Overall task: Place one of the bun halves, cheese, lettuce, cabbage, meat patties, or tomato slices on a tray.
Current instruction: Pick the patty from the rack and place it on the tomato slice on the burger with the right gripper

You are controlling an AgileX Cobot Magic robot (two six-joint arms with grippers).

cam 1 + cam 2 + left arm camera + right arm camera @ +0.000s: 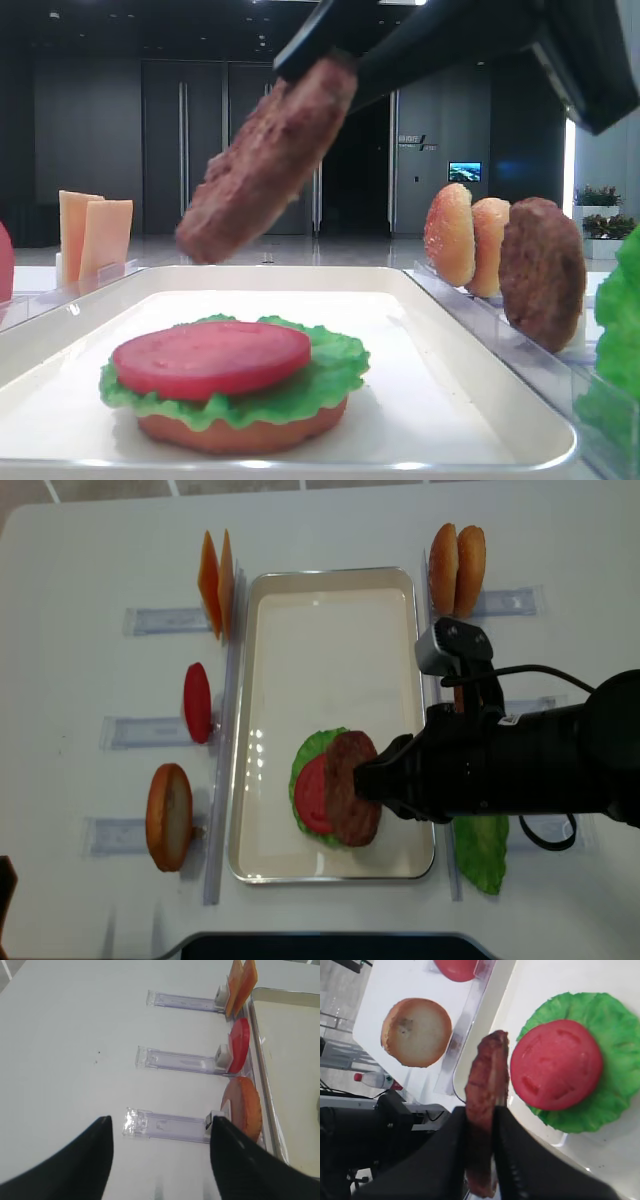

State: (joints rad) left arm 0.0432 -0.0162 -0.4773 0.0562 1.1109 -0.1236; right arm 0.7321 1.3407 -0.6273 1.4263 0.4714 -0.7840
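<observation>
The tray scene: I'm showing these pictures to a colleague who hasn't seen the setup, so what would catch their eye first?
First, the dark meat patty hanging tilted in the air, pinched by the right gripper over the white tray. Just below it, near the tray's front end, sits a half-built burger: a red tomato slice on green lettuce on a bun half.

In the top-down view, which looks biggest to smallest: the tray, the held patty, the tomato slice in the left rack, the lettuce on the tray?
1. Tray, clearly largest.
2. Lettuce and held patty: cannot rank them; the lettuce is mostly covered, and the raised patty sits nearer the camera.
3. Tomato slice, smallest, seen edge-on.
</observation>
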